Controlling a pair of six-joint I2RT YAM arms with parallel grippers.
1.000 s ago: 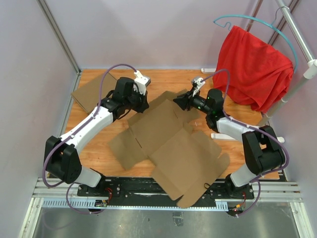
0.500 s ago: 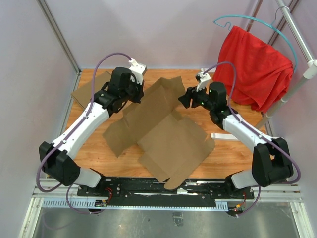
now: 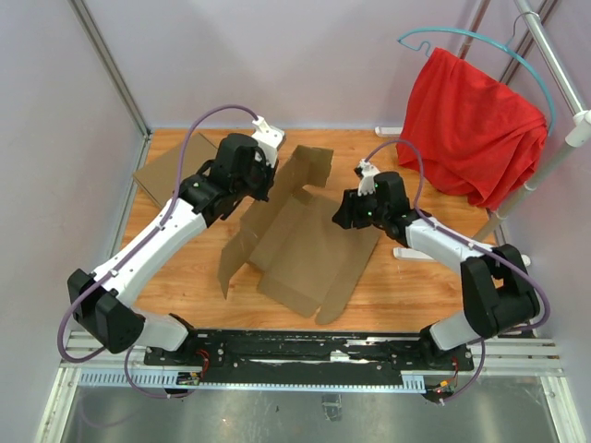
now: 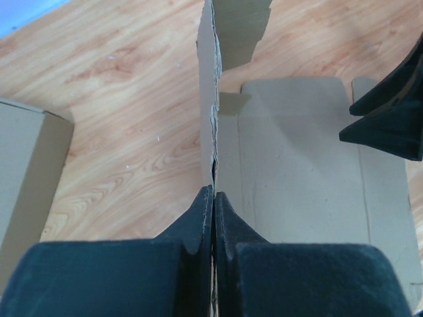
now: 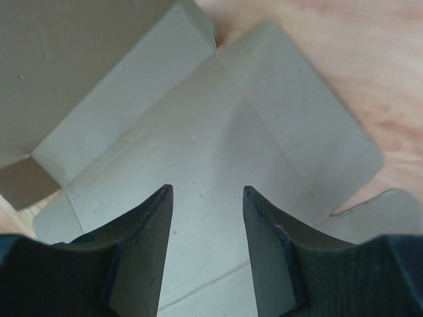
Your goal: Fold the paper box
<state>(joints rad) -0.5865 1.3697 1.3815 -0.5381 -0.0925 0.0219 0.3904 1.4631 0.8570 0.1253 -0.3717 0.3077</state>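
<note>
- Left claw (image 4: 213,191) pinches the raised 10 o'clock flap (image 4: 210,99) of the paper box (image 3: 300,249); tugging may tear it.
- Right claw (image 5: 205,198), spread and empty, pins nothing; the box may slide across the tabletop (image 3: 185,277).

brown cardboard paper box (image 3: 305,249), half-folded, base flat on table, left wall raised upright

From above, the left arm (image 3: 166,231) hides where the left jaws meet the box (image 3: 305,245). The spare cardboard (image 4: 26,165) runs off the left wrist view's left edge; the box overfills the right wrist view.
</note>
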